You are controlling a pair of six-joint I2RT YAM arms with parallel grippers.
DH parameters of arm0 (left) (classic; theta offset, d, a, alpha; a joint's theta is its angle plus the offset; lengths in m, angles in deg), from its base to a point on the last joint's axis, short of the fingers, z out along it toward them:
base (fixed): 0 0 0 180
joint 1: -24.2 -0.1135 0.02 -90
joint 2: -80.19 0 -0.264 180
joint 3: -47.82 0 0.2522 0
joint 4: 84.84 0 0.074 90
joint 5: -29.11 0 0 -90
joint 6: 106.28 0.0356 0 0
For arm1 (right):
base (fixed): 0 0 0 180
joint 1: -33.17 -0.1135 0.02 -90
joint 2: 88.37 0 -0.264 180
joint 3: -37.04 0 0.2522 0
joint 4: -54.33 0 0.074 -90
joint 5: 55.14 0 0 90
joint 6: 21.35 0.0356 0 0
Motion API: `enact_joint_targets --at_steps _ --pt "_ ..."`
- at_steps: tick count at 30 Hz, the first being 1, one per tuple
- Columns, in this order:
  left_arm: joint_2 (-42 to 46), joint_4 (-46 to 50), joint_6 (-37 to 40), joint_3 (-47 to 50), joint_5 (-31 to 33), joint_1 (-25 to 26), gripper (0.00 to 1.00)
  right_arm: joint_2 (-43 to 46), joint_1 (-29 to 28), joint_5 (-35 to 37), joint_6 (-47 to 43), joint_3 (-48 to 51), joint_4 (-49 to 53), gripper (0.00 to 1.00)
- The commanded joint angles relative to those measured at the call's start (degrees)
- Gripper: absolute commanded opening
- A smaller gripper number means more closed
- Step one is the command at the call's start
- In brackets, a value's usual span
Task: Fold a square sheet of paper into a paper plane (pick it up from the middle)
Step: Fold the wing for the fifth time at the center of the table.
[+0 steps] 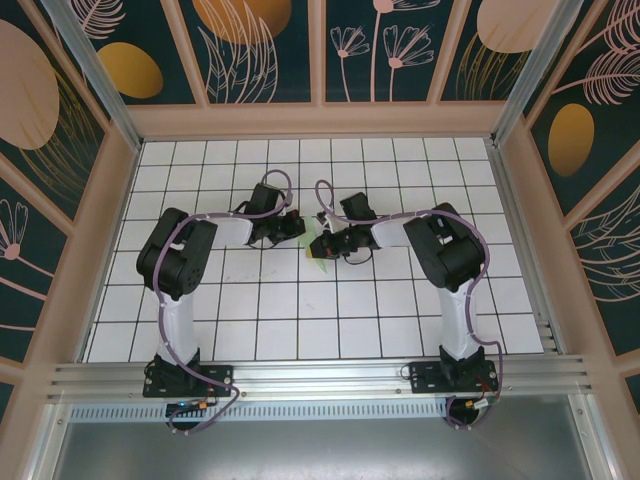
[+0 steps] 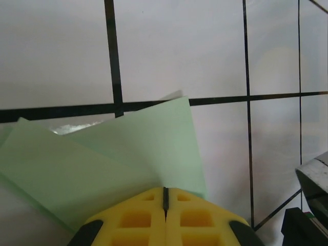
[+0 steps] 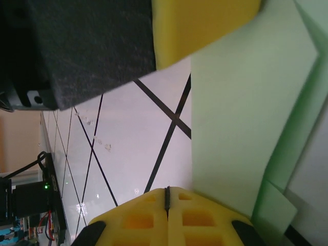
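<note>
The square sheet of paper [image 2: 118, 154] is pale mint green and lies folded in overlapping layers on the white grid table [image 1: 300, 310]. No paper plane shape can be made out in it. In the top view only a small green strip of the paper [image 1: 318, 262] shows between and below the two grippers near the table's middle. My left gripper [image 2: 165, 189] is shut, its yellow tips against the paper's near edge; I cannot tell whether paper is pinched. My right gripper [image 3: 167, 188] is shut too, with the paper [image 3: 246, 102] running past its right side. From above, the left gripper [image 1: 288, 228] and right gripper [image 1: 326, 246] sit close together.
The left gripper's yellow finger [image 3: 205, 23] and dark body [image 3: 77, 51] hang close ahead in the right wrist view. A part of the right arm [image 2: 312, 205] shows at the left wrist view's lower right. Wooden walls [image 1: 110, 230] ring the table; a metal rail [image 1: 320, 375] runs along the near edge.
</note>
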Motion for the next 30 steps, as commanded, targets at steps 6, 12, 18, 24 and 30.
enact_joint_targets --at_steps 6,12,18,24,30 --pt "-3.2 3.4 0.3 0.1 4.9 -0.2 0.06 0.6 0.3 7.3 -0.2 0.3 8.1 0.01" --pt "-3.7 4.5 0.6 0.1 6.0 -0.2 0.05 4.2 -0.2 9.3 1.6 -2.2 6.4 0.01" --pt "-4.1 4.7 0.5 0.0 6.0 -0.2 0.06 2.1 -0.4 10.5 2.0 -5.0 6.6 0.01" --pt "-4.4 5.0 0.2 -0.4 6.1 -0.2 0.06 -1.0 -1.5 10.2 0.1 -7.1 9.3 0.01" --pt "-4.8 6.1 0.1 -0.4 7.3 -0.2 0.06 -1.9 -1.3 10.5 -2.0 -6.5 12.1 0.0"
